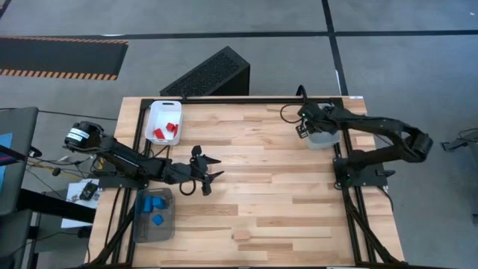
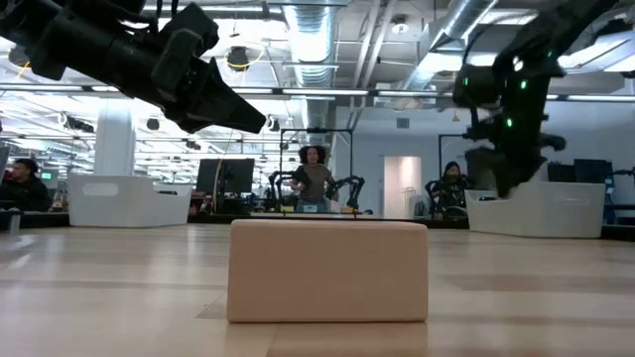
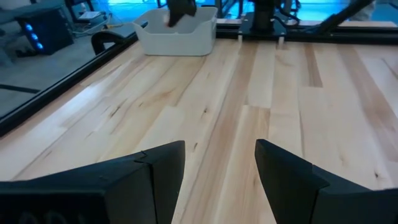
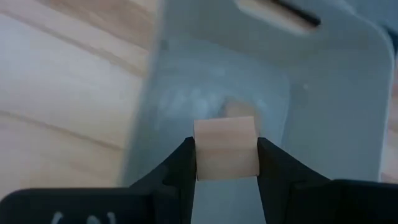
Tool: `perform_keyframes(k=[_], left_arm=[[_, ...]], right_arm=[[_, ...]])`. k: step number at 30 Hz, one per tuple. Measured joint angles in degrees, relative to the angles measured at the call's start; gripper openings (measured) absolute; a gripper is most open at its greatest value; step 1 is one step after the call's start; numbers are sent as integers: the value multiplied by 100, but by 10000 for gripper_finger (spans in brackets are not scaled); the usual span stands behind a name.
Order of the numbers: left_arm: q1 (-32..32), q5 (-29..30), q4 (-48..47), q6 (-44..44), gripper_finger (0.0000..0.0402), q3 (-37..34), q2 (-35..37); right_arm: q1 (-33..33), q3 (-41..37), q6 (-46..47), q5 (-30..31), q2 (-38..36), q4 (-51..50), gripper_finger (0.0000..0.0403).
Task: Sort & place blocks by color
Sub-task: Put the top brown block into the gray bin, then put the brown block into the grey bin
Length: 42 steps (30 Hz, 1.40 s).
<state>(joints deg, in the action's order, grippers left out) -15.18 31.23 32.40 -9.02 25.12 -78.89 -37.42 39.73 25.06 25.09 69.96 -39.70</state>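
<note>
Risk sits with our right hand (image 4: 226, 163), pinching a wood block (image 4: 226, 148) above the clear tray (image 4: 323, 106) at the counter's (image 1: 261, 164) far right: let go off-centre and it may bounce out. The block looks cubic, no clear long axis, faces square to the fingers. Our left hand (image 3: 221, 177) waits spread, empty, near the blue blocks' tray (image 1: 169, 224). Another wood block (image 1: 241, 235) lies at the near edge.

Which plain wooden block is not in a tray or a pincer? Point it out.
The plain light wooden block lying alone on the wooden table's near edge; the other wooden cube sits in the right pincer above the clear tray.
</note>
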Motion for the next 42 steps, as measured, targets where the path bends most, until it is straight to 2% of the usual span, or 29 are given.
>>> perform_keyframes(k=[5,16,21,25,30,33,36,39,42], left_arm=[[0,-43,0,-94,187,0,0],[0,-39,-64,-116,187,0,2],[-3,31,-207,-122,187,0,2],[-85,207,-213,-118,187,0,4],[-307,792,-218,18,187,0,80],[-463,866,-143,192,187,4,166],[-652,867,-97,230,187,4,257],[-901,810,-51,167,187,4,288],[-1156,330,116,9,187,4,238]], right_arm=[[-433,-60,-96,-41,616,51,138],[-794,-57,-540,-412,1552,547,157],[-820,-53,-590,-419,1513,650,208],[-867,-55,-614,-418,1207,763,248],[-715,-55,-608,-412,540,827,263],[-466,-57,-608,-407,11,791,264],[70,-57,-693,-399,-596,767,264],[970,-57,-545,-385,-1157,792,264],[2207,-55,-41,-114,-1529,935,264]])
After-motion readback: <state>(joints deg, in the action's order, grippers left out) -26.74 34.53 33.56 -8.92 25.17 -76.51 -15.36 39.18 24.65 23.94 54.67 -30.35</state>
